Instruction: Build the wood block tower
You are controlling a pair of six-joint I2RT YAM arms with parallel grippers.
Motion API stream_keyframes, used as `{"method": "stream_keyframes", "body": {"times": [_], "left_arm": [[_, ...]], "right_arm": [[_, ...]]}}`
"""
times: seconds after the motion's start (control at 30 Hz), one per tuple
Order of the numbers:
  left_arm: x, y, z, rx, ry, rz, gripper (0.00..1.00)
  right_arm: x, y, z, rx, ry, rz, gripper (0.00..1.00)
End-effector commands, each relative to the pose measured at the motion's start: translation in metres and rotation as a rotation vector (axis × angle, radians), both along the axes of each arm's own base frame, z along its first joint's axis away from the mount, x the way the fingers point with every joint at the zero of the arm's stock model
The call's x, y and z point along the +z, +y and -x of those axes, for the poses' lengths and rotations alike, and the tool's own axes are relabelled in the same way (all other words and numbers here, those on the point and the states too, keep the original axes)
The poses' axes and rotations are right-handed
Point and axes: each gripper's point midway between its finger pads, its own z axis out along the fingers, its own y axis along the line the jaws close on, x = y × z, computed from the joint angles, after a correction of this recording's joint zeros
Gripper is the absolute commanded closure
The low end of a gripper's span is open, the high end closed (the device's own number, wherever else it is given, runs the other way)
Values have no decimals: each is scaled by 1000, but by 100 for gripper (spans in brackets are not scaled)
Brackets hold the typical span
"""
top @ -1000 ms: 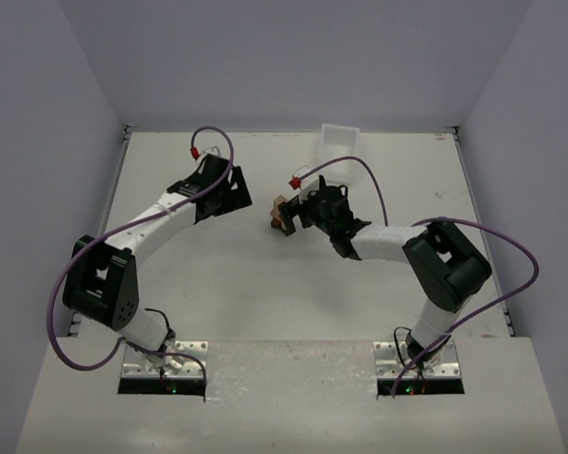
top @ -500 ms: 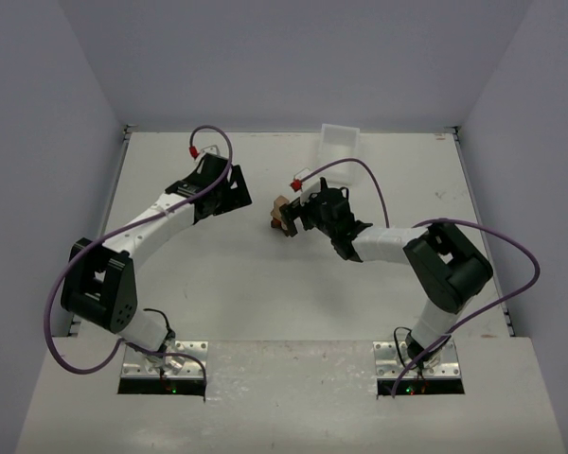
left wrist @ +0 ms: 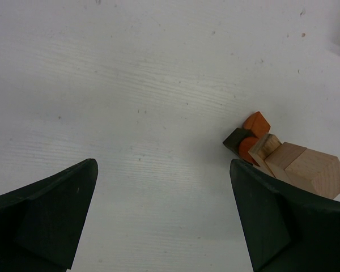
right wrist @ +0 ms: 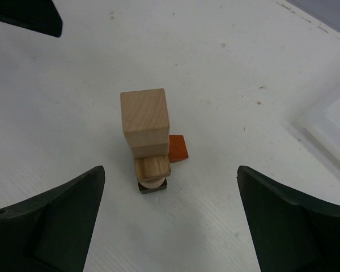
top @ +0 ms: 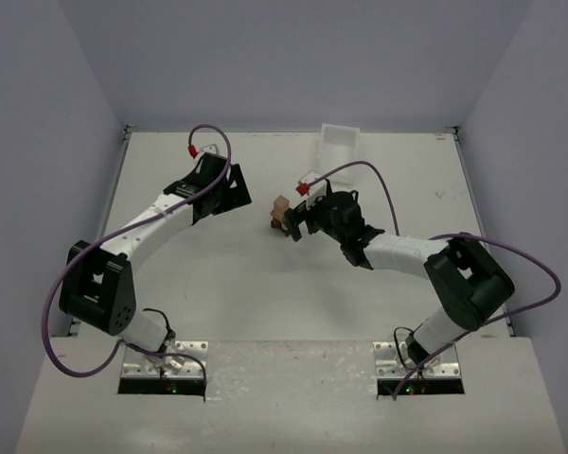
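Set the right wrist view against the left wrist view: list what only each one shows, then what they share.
Only the right wrist view: the open right gripper straddling the wood block tower, seen from above with the big tan cube on top. Only the left wrist view: the open left gripper over bare table, the tower off to its right, partly behind a finger. Both: the tower's tan, orange and dark blocks on the table.

Table (top: 222, 293): white, matte, a few dark specks and scuffs | back wall (top: 293, 57): plain pale grey-lavender panel | left wall (top: 33, 142), right wall (top: 544, 123): same panels, boxing table in | light: soft, even, faint shadows
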Motion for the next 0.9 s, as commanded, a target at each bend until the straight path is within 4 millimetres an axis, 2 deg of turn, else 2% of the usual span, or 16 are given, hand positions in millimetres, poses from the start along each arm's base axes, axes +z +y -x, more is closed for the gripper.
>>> {"method": "stream_keyframes", "body": {"times": [0.0, 0.3, 0.43, 0.5, 0.53, 0.57, 0.6, 0.67, 0.73, 0.8, 0.87], "left_arm": [[15, 3, -3, 4, -47, 15, 0], [26, -4, -13, -17, -66, 32, 0], [29, -11, -23, -40, -62, 56, 0], [27, -14, -33, -41, -51, 70, 0], [33, -14, -39, -37, -58, 77, 0], [28, -14, -41, -33, -47, 77, 0], [38, -13, -52, -9, -53, 90, 0], [39, -11, -64, 8, -44, 115, 0], [53, -16, -82, -5, -76, 148, 0], [57, -22, -99, -18, -66, 154, 0], [44, -26, -110, -26, -20, 141, 0]], "right_arm": [[45, 7, 23, 94, -71, -85, 1], [79, -23, 41, 52, -130, -87, 1], [76, -43, 42, 6, -100, -109, 1], [76, -61, 41, -48, -62, -162, 1], [69, -76, 37, -87, -38, -176, 1], [72, -78, 38, -98, -29, -202, 1], [71, -90, 37, -125, -2, -241, 1], [66, -109, 35, -181, 12, -254, 1], [58, -123, 36, -223, 13, -236, 1], [55, -136, 41, -269, 11, -251, 1], [53, -155, 40, -340, 25, -294, 1]]}}
